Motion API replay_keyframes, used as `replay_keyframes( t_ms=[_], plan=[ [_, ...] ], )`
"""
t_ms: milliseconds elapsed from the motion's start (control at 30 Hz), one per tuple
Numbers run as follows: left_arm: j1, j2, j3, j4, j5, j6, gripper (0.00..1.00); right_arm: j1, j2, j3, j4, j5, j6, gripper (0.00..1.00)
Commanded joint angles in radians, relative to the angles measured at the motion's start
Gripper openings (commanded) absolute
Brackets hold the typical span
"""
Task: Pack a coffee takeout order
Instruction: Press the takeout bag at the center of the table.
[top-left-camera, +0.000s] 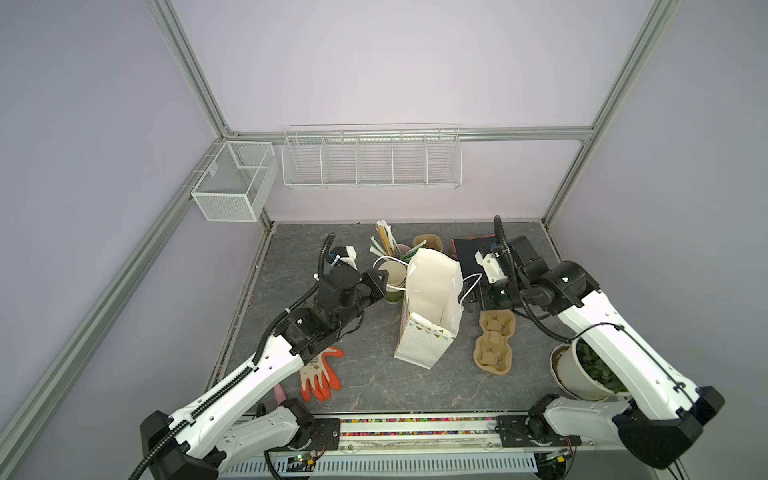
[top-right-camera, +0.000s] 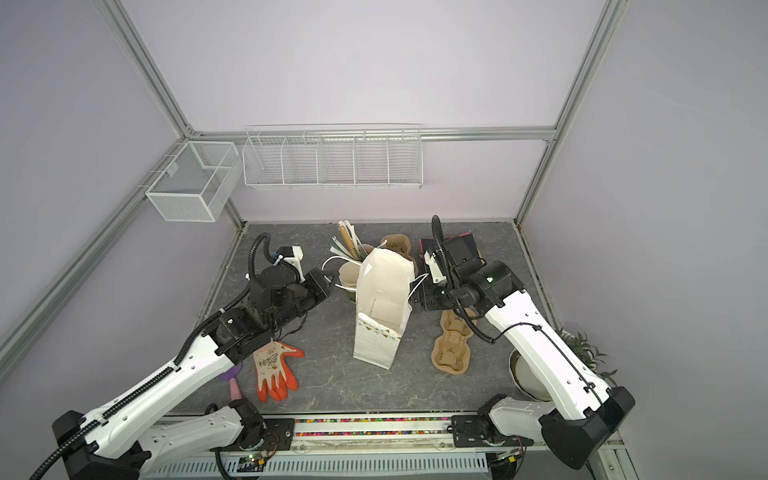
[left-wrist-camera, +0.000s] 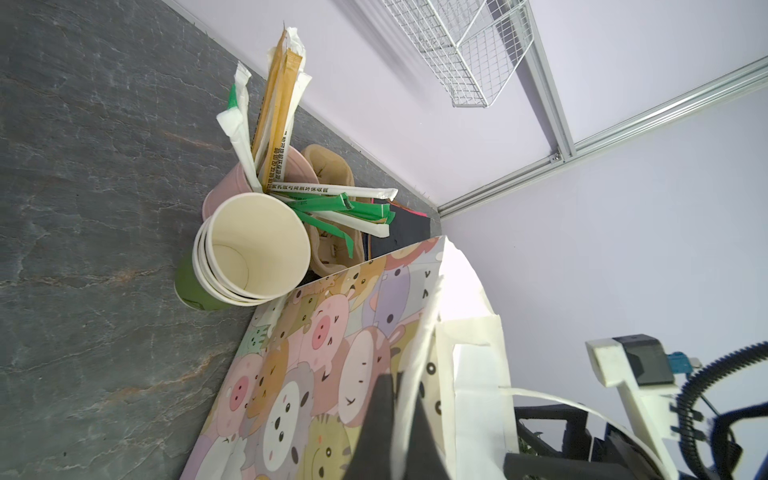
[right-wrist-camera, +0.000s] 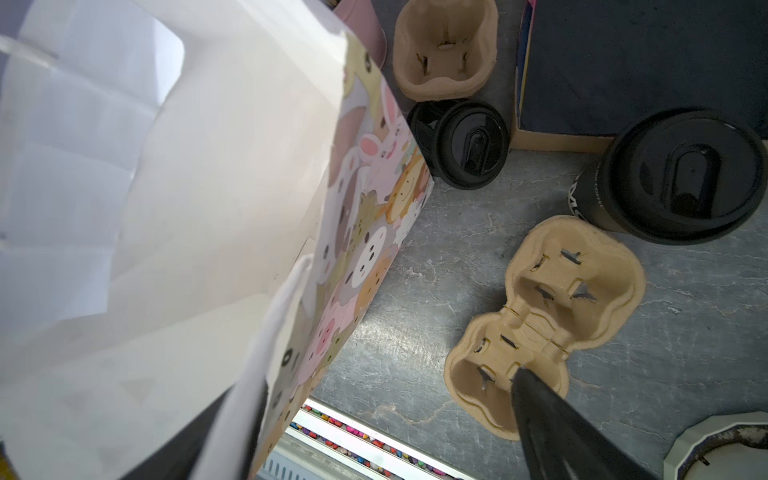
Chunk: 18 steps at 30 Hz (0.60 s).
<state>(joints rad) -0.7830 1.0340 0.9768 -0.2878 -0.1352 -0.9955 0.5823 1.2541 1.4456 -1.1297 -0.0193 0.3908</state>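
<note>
Black cup (right-wrist-camera: 665, 178) lettering unreadable | left gripper (left-wrist-camera: 399, 395) pinching bag (top-left-camera: 432, 291) rim | right gripper (right-wrist-camera: 390, 376) spread

Both top views look from high above the near edge of the desk (top-left-camera: 374, 386), steeply down and toward the back wall. Set side by side, they share the whole desk and the wire wall rack (top-right-camera: 332, 160), with a slight sideways offset between them.

The left wrist camera, on the left arm (top-left-camera: 249, 374), sits close against the paper bag (left-wrist-camera: 316, 374) and faces the desk's far right corner.

The right wrist camera, on the right arm (top-left-camera: 615, 345), looks steeply down from close over the bag's mouth and takes in the pulp carrier (right-wrist-camera: 544, 328).

All four views share the bag.
</note>
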Motion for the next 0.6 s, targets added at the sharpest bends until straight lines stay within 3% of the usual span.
replay_keyframes(
  t_ms=[0, 167, 433, 567],
  plan=[
    [-0.001, -0.005, -0.016, 0.019, -0.030, -0.035, 0.00, -0.006, 0.004, 0.029, -0.060, -0.036, -0.041, 0.95],
    [-0.001, -0.010, -0.015, 0.011, -0.052, -0.034, 0.00, -0.016, 0.017, 0.029, -0.129, 0.014, -0.050, 0.95],
    [-0.001, -0.003, -0.008, -0.021, -0.082, -0.031, 0.00, -0.051, 0.018, 0.093, -0.210, -0.111, -0.128, 0.98],
    [-0.001, 0.000, -0.009, -0.023, -0.091, -0.025, 0.00, -0.071, -0.004, 0.093, -0.178, -0.267, -0.132, 0.99]
  ],
)
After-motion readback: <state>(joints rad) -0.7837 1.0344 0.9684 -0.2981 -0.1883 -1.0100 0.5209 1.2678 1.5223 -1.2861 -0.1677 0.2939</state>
